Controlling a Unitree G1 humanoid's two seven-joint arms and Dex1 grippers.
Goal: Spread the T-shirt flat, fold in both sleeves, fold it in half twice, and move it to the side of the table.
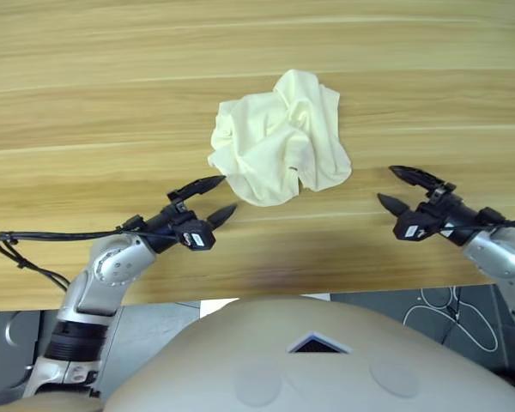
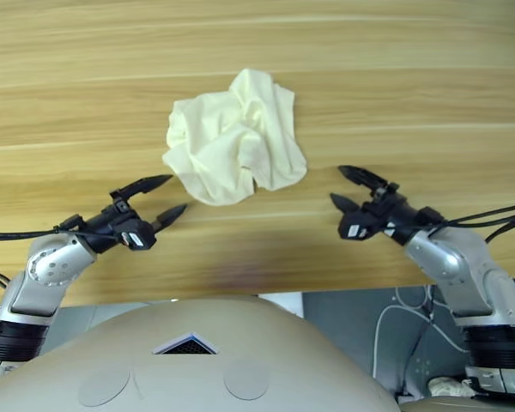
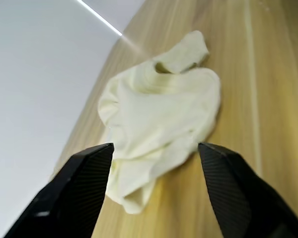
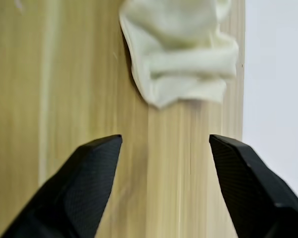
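T-shirt (image 1: pixel 279 142) lies crumpled in the middle of the worktop (image 1: pixel 112 103). Left fingers (image 1: pixel 202 184) and right fingers (image 1: pixel 412 176) are wide, holding nothing. Grabbing a thick bunch could keep it tangled.

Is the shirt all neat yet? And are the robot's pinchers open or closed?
T-shirt: crumpled in a heap on the table, not spread, not folded, not held.
Left gripper: open, empty, fingertips right by the T-shirt's near edge.
Right gripper: open, empty, apart from the T-shirt.
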